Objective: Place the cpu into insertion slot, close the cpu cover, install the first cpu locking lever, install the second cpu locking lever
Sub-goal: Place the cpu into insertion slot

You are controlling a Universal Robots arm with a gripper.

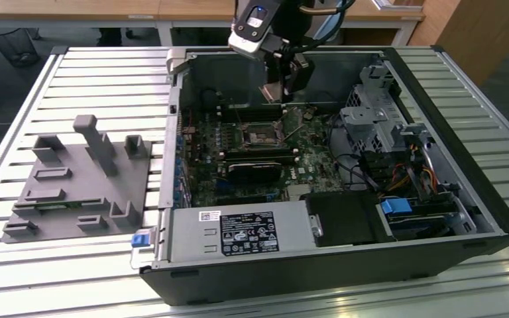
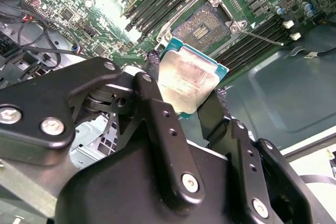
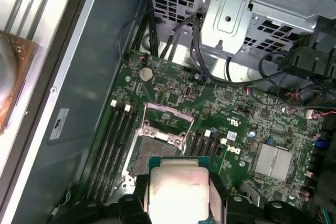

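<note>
An open computer case [image 1: 325, 271] lies on a slatted table [image 1: 87, 79], with its green circuit board [image 3: 247, 108] facing up. Inside the case and above the board hangs the gripper [image 1: 283, 93], its fingers [image 2: 152, 85] pinching the cpu [image 2: 188, 80] by two opposite edges, silvery face toward both wrist views. The cpu is held in the air, clear of the insertion slot [image 2: 202, 24]. The slot lies bare, with the cpu cover [image 3: 168, 109] tilted up beside it.

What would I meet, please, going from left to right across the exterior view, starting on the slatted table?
Grey fixture block → insertion slot on the green board → silver drive cage → the case's black side wall.
</note>
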